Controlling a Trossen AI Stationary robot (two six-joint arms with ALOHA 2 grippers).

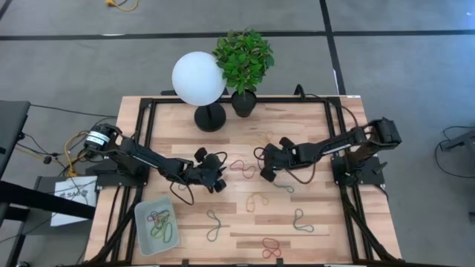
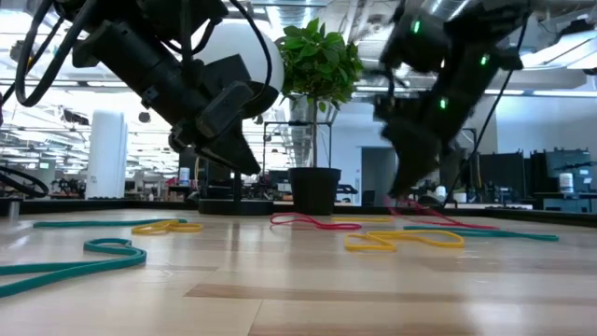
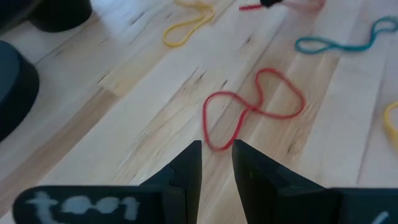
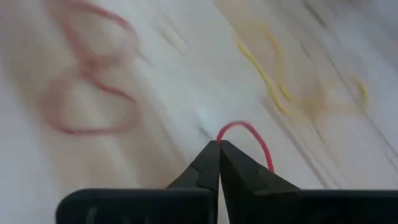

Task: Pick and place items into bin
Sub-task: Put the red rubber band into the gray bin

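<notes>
Held band: a thin red rubber-band loop [image 4: 245, 134] pinched between the pressed-together fingertips of the right gripper [image 4: 218, 144], near the middle of the worktop; a short arc of it rises past the tips.
Right gripper: in the high view [image 1: 266, 172] it sits low, right of centre.
Left gripper: [image 1: 217, 178] hovers left of centre; its fingers stand slightly apart with nothing between them [image 3: 216, 149], aimed at the near end of a red figure-eight rubber band [image 3: 252, 112] lying flat on the wood.
Loose bands: a yellow loop [image 1: 257, 199], a green-grey loop [image 1: 214, 224], another green one [image 1: 300, 221] and a red twisted one [image 1: 272, 248] lie scattered across the front half of the worktop, well apart from each other.
Bin: a shallow pale translucent plastic tray with rounded corners [image 1: 141, 213] at the front left corner; several red, green and yellow bands [image 1: 161, 224] lie tangled inside.
Worktop: light wooden planks [image 1: 312, 141] in a black frame.
Back edge: a white globe lamp [image 1: 198, 78] on a black base, just beside a green leafy plant in a dark pot [image 1: 243, 61].
</notes>
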